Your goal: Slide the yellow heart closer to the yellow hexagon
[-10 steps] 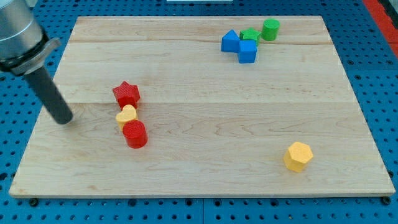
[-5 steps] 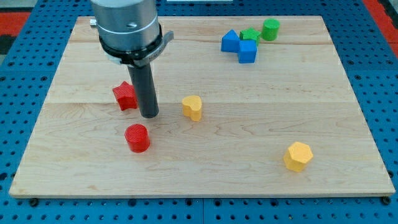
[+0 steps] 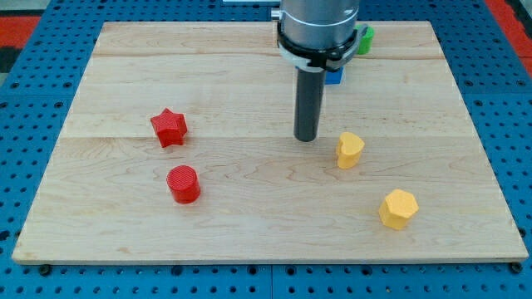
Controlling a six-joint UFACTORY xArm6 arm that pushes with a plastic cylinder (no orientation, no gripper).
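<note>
The yellow heart (image 3: 350, 150) lies right of the board's middle. The yellow hexagon (image 3: 398, 208) sits below and to the right of it, about a block's width apart, near the view's bottom right. My tip (image 3: 306, 137) rests on the board just left of and slightly above the yellow heart, with a small gap between them. The arm's grey body rises from it to the view's top.
A red star (image 3: 169, 127) and a red cylinder (image 3: 183, 183) lie at the left. A blue block (image 3: 335, 76) and a green block (image 3: 364, 36) peek out behind the arm at the top. The wooden board (image 3: 266, 232) lies on a blue pegboard.
The yellow heart has slid from beside the red blocks far to the right, toward the yellow hexagon. My tip has swept rightward across the board behind it.
</note>
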